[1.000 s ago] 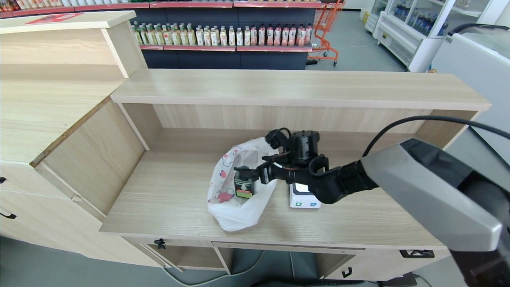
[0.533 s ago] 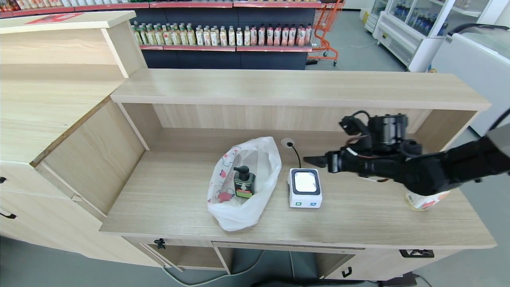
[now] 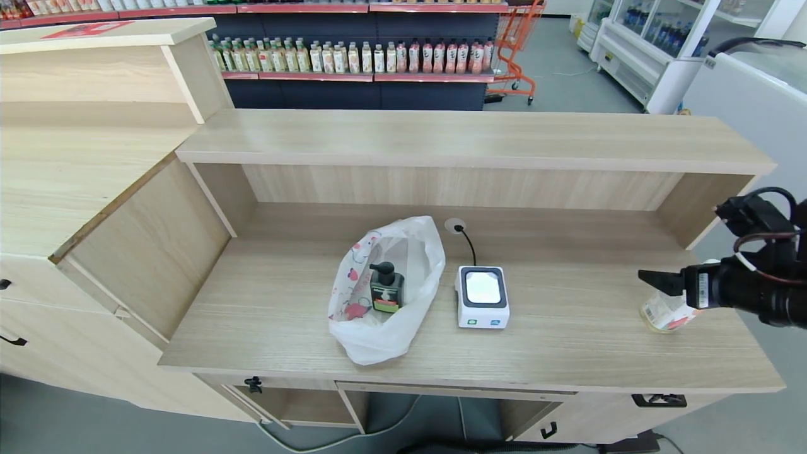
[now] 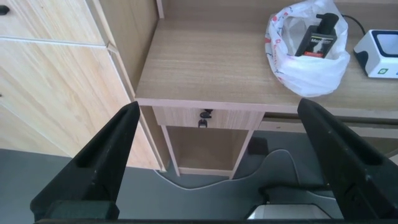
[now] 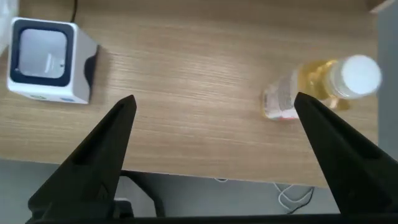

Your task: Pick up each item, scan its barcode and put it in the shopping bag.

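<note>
Arms both low; right gripper (image 3: 662,282) (image 5: 211,155) hangs over the counter's (image 3: 284,315) right end, fingers spread wide, empty; left gripper (image 4: 217,162) sits off the counter's front left corner, above its top, fingers likewise apart, empty. Counter of pale wood with a raised back ledge; white bag (image 3: 378,340) (image 4: 311,68) mid-counter, mouth open, dark pump bottle (image 3: 386,293) inside; scanner (image 3: 482,296) (image 5: 46,59) just beside the bag; white-capped bottle (image 3: 662,312) (image 5: 317,84) of yellow liquid near the right fingers. Behind: drink shelves (image 3: 353,57), freezers (image 3: 649,38), orange trolley (image 3: 520,44).
</note>
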